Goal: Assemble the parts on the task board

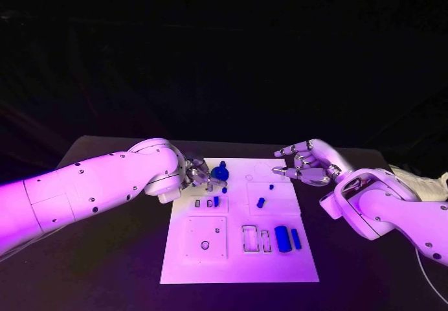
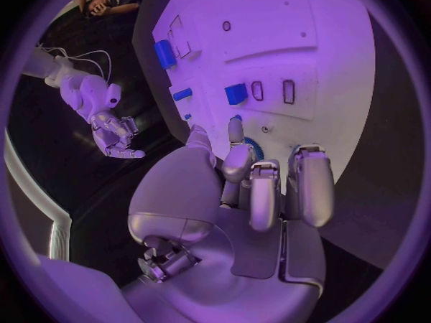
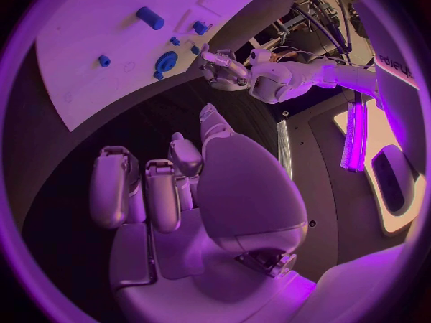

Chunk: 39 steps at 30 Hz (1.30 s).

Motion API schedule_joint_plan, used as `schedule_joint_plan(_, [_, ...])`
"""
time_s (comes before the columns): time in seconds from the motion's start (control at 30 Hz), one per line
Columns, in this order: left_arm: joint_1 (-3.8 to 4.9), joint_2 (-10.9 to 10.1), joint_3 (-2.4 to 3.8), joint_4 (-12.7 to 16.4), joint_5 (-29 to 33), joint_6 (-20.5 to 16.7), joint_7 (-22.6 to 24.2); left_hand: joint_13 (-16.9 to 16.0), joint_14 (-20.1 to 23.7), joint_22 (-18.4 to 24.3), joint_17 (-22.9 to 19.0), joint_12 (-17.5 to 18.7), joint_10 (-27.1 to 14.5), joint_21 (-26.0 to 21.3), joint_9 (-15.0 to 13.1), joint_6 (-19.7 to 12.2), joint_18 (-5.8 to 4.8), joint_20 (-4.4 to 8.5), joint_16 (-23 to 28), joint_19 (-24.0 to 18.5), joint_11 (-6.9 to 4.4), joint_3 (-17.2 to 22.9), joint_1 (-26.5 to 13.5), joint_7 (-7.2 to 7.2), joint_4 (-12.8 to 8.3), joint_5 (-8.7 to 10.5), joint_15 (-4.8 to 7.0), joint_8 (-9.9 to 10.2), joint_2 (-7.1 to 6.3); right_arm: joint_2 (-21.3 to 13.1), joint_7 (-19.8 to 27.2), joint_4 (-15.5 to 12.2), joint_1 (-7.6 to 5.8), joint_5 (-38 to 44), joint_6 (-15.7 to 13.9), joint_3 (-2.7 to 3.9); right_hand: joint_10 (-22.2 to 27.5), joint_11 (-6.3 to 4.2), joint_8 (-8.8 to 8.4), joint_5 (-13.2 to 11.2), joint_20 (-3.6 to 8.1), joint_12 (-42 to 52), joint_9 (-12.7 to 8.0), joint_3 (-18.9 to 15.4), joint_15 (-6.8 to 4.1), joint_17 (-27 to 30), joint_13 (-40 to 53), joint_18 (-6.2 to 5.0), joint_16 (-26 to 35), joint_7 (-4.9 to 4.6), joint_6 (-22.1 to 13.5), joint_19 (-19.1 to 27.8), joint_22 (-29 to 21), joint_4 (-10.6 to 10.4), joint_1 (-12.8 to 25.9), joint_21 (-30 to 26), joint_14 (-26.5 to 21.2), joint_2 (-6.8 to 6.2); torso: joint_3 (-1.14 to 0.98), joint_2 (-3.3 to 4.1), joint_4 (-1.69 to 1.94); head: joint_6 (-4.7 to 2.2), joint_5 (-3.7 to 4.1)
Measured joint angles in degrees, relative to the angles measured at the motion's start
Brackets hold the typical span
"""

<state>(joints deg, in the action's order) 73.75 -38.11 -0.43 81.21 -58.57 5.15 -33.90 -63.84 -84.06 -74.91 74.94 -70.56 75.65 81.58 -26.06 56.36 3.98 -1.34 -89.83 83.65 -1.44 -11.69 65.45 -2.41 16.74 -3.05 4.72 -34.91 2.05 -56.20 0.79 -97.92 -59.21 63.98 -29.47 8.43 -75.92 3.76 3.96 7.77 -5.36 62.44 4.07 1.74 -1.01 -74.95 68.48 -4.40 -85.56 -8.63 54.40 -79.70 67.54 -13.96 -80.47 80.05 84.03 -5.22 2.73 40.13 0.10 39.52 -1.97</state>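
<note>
- The left hand is at the far left part of the task board, its fingers curled down beside the round blue part, which sits on the board near its far edge
- In the left wrist view the fingertips reach to the rim of that round blue part and hide most of it; I cannot tell whether the fingers pinch it or only touch it
- Judged from this, the left hand is far the nearer one to the round part, which lies straight ahead of its fingertips, so any seating or turning of that piece would fall to this arm
- Toward the robot from the hand, a small blue block stands in a row of little slots in the board
- Further right a short blue peg lies on the middle square plate, its long axis running roughly away from the robot
- At the near right of the board two longer blue bars lie side by side next to empty rectangular slots, long axes also running toward and away from the robot
- The right hand hovers over the board's far right corner, fingers loosely curled and apart, holding nothing, well apart from the round part
</note>
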Motion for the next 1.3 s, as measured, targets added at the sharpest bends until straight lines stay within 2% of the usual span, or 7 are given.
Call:
schedule_joint_plan(0.1, [0.08,0.9,-0.03,-0.8,-2.0,1.7,-1.0,-0.5,0.1,0.0,0.0,-0.3,0.2,0.3,-1.0,-0.5,0.0,0.03,0.0,0.0,-0.21,-0.7,-0.2,0.11,-0.1,0.0,0.09,-0.7,0.19,0.1,0.0,0.1,0.0,-0.3,0.3,0.0,0.0,0.0,0.0,0.3,0.0,0.0,0.0,0.0,0.0,0.0,0.0,0.0,0.0,0.0,0.0,0.0,0.0,0.0,0.0,0.0,0.0,0.0,0.03,0.01,-0.05,0.18,-0.04])
schedule_joint_plan(0.17, [0.11,1.4,-0.04,-1.1,-2.9,2.7,-1.6,-0.8,0.1,0.0,0.0,-0.5,0.2,0.3,-1.5,-0.7,-0.85,0.21,0.0,0.2,-0.21,-1.0,-0.5,0.31,-0.2,0.0,0.09,-1.2,0.49,0.1,0.0,0.1,0.0,-0.4,0.4,0.0,0.0,0.0,0.0,0.3,0.0,0.0,0.0,0.0,0.0,0.0,0.0,0.0,0.0,0.0,0.0,0.0,0.0,0.0,0.0,0.0,0.0,0.0,0.06,0.03,-0.11,0.3,-0.05])
schedule_joint_plan(0.33, [0.15,2.3,-0.11,-1.6,-4.4,5.3,-2.5,-1.2,0.1,0.0,0.0,-0.7,0.4,0.7,-2.3,-0.9,-0.86,0.21,0.0,0.2,-0.41,-1.4,-0.7,0.5,-0.1,0.0,0.09,-1.6,0.33,0.3,-0.2,0.3,-0.01,-0.6,0.7,0.0,0.0,0.0,0.23,0.3,0.0,0.0,0.0,0.0,0.0,0.0,-0.1,0.0,0.0,0.0,0.0,0.0,-0.1,0.0,0.0,-0.2,0.0,0.0,0.06,0.04,-0.09,0.49,0.19])
schedule_joint_plan(0.5, [0.17,3.3,-0.48,-2.3,-5.3,7.7,-3.2,-1.4,0.1,0.0,0.0,-1.0,0.4,0.7,-2.7,-1.1,-0.86,0.21,0.0,0.2,-0.41,-1.7,-0.7,0.31,0.0,0.0,0.09,-1.9,0.27,0.5,-0.4,0.5,-0.01,-0.7,1.0,0.0,0.1,-0.13,0.23,0.5,0.0,0.0,0.0,-0.1,0.0,0.0,-0.1,0.0,0.0,0.16,0.2,0.0,-0.3,0.1,0.0,-0.2,0.0,0.0,0.09,0.05,-0.05,0.78,0.35])
schedule_joint_plan(0.83, [0.17,3.9,-0.73,-2.6,-6.0,10.2,-3.8,-1.8,0.1,0.0,0.0,-1.3,0.6,1.0,-3.6,-1.3,-0.86,0.21,0.0,0.2,-0.62,-1.9,-0.9,0.51,-0.2,0.0,0.5,-2.8,0.54,0.7,-0.8,0.9,-0.02,-0.7,1.6,0.0,0.2,-0.17,0.23,0.9,0.0,-0.3,0.0,-0.1,0.0,0.0,-0.3,0.0,0.2,0.16,0.2,0.0,-0.5,0.1,0.0,-0.2,0.0,0.0,0.13,0.04,0.02,1.07,0.47])
schedule_joint_plan(1.3, [0.17,4.9,-0.78,-3.0,-6.2,11.3,-4.0,-2.2,0.1,0.0,0.0,-1.3,0.6,1.2,-6.4,-2.7,-0.85,0.2,0.0,0.2,-0.61,-0.5,3.6,0.61,-0.6,-0.47,0.5,-4.0,3.83,1.1,-1.5,1.2,-0.02,-0.8,2.5,-0.01,0.2,-0.17,0.23,0.9,0.22,-0.6,0.0,-0.1,0.0,0.0,-0.5,0.01,0.2,0.16,0.2,0.2,-0.7,0.1,0.0,-0.5,0.0,0.0,0.1,0.07,0.03,1.3,0.4])
